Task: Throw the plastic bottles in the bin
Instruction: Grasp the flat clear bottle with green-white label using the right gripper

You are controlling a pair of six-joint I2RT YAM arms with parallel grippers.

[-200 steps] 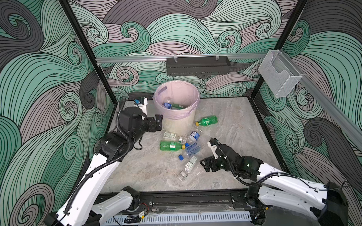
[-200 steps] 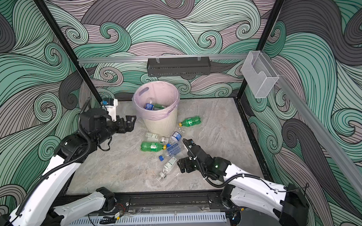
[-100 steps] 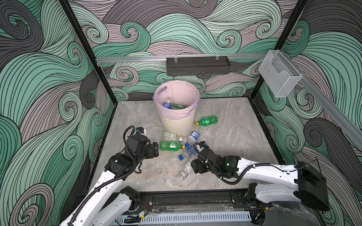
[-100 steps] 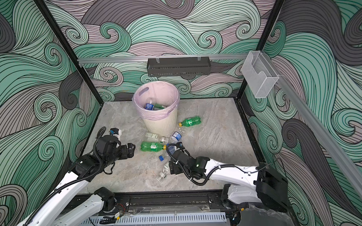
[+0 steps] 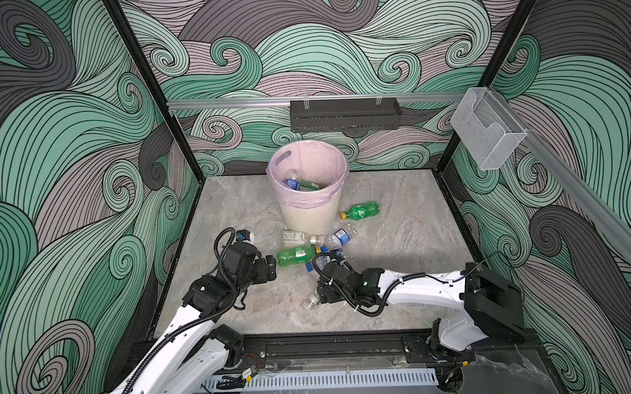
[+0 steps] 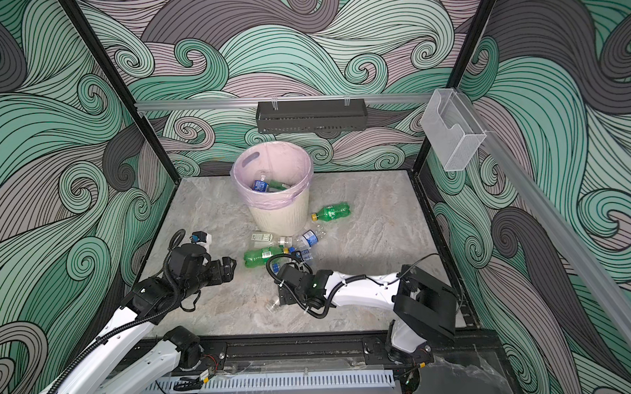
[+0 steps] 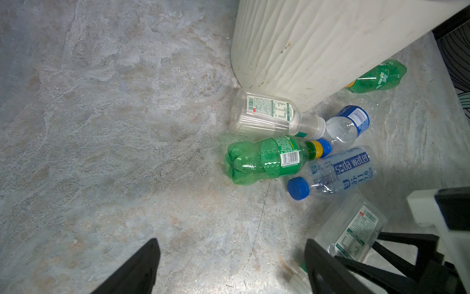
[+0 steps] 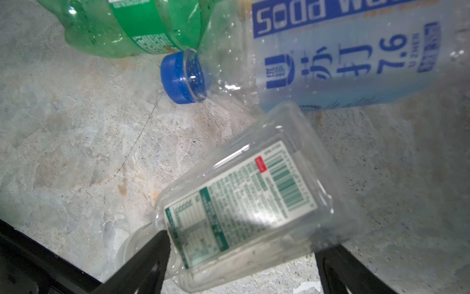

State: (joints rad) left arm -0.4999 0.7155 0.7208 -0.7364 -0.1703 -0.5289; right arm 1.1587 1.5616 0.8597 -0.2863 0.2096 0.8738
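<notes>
Flat bottle [image 8: 244,201]: clear, on its side on the floor [image 5: 398,238], in the lower middle of both top views, mostly hidden there under the right gripper [image 8: 241,250]. Jaws of that gripper wide apart, one on each side of the bottle, not clamped as far as visible. Just above it in the frame, a heap of bottles [image 5: 339,237] at the foot of the bin [image 5: 309,218], among them a soda bottle [image 7: 340,170] and a green bottle [image 5: 296,255]. Second green bottle [image 5: 361,210] alone, right of the bin. A few more inside the bin. Left gripper [image 7: 230,244] low over bare floor, left of the heap, jaws apart, holding nothing.

Step in hand, by judgement: picking up the flat bottle. Next: close on the body, not the neck; lift clear of the soda bottle beside it; carry over the rim and let go. Thin plastic, so likely to slip or squash.

Readable: "soda water" in white on a blue band, "7.6" and Chinese characters below. On the flat bottle, a green-and-white table with a red mark, too blurred to read. On the green bottle, a barcode.
</notes>
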